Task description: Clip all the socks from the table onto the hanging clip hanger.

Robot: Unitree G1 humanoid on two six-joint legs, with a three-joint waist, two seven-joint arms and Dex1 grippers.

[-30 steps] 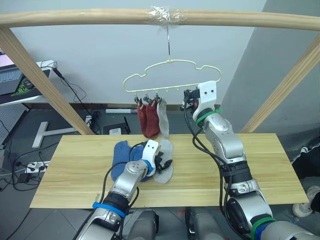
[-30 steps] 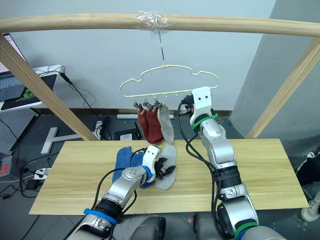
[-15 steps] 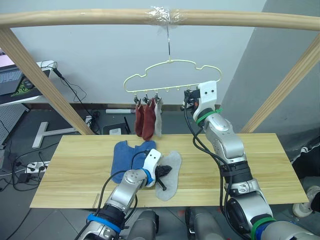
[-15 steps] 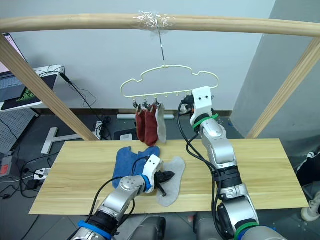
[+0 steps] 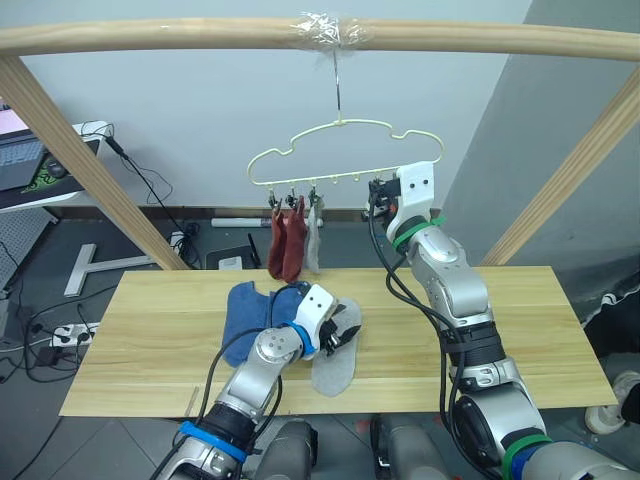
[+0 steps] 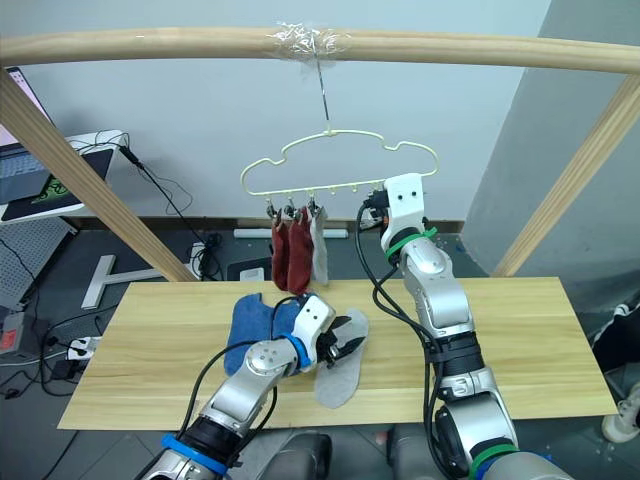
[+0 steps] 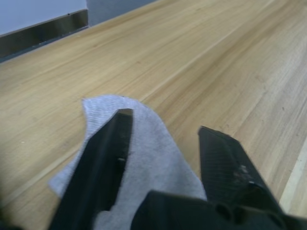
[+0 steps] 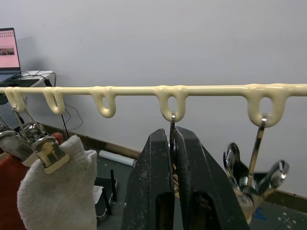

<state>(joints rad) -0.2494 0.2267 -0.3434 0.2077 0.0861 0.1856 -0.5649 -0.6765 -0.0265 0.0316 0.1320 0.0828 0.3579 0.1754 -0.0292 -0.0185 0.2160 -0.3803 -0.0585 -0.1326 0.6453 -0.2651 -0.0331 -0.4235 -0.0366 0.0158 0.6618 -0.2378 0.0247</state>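
Observation:
The pale yellow-green clip hanger [image 5: 340,150] hangs by its hook from the wooden pole. Two rust red socks [image 5: 285,242] and one light grey sock [image 5: 312,240] hang from its left clips. My right gripper [image 8: 172,139] is shut on the stem of a metal clip [image 5: 378,188] under the hanger's bar. On the table [image 5: 520,330] lie blue socks [image 5: 245,315] and a light grey sock [image 5: 333,368]. My left gripper [image 5: 340,335] stands open just over this grey sock's far end [image 7: 148,143], one finger on each side.
A thick wooden pole frame [image 5: 150,35] spans overhead, with slanted legs at both sides of the table. Beyond the table's left end a laptop [image 5: 20,150] sits on a desk, and cables lie on the floor.
My left gripper has moved right and away from the blue socks, and the grey sock has slid with it toward the near edge. The hanging socks have swung. My right gripper has held still.

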